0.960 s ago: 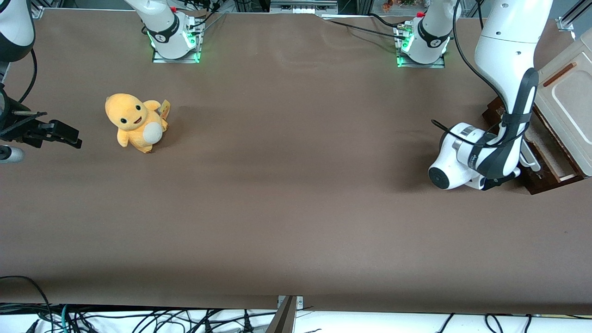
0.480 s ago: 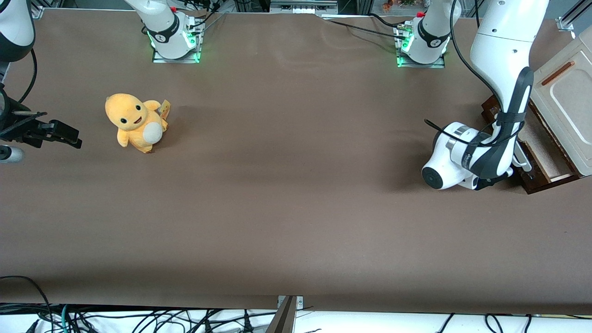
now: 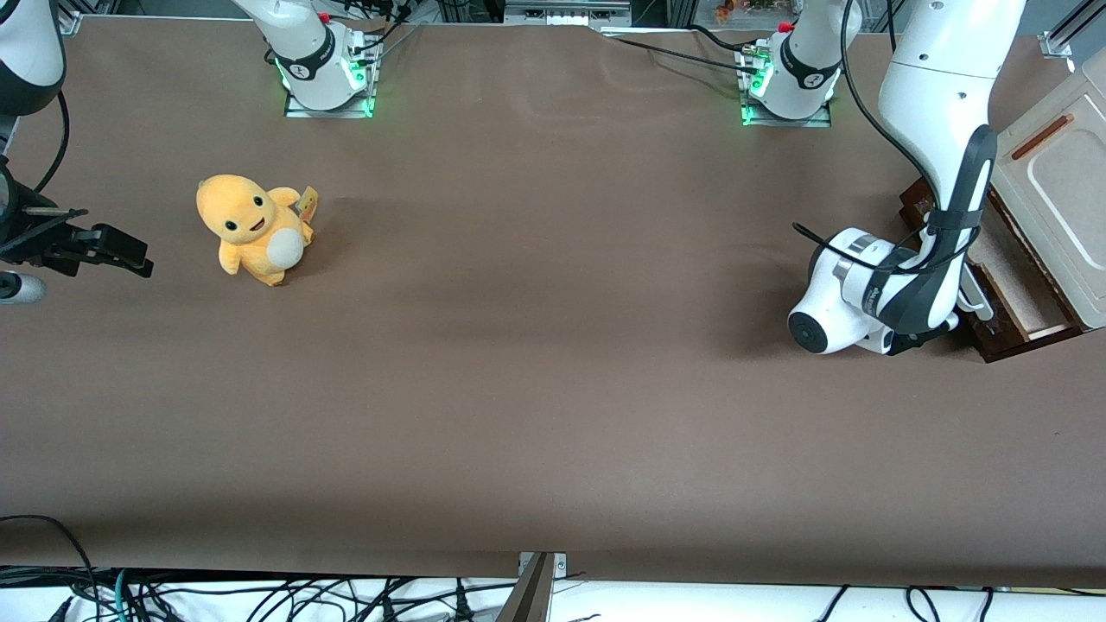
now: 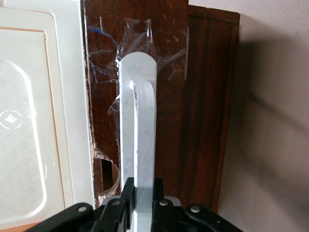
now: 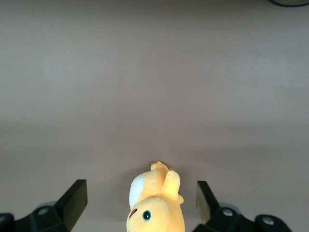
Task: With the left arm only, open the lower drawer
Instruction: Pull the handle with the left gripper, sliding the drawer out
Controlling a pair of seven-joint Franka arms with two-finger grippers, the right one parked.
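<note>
1. The table (image 3: 518,389) is stretching wide under a matte brown cover, smooth and flat, with bare room all through its middle.
2. The left arm (image 3: 937,112) is sweeping down at the working arm's end, glossy white shells with dark grey bands, a black cable looping along it, elbow high and wrist bent low; its round joint cap is pointing toward seven o'clock in the front view.
3. The cream-white cabinet panel (image 3: 1050,186) is sitting at the table's edge, smooth with rounded corners and a thin brown slot handle.
4. The lower drawer (image 3: 1015,298) is standing pulled out beneath that panel, at three o'clock in the front view, dark glossy wood front, pale beige lining showing inside.
5. The plush toy (image 3: 251,226), soft, orange-yellow and round-bellied, is sitting toward the parked arm's end, well apart from the drawer.
6. The white bar handle (image 4: 138,130), rounded and taped on with clear film, is running along the drawer front.
7. The gripper (image 4: 143,191) is pinching that handle, black fingers (image 4: 127,191) pressing either side of the bar.
</note>
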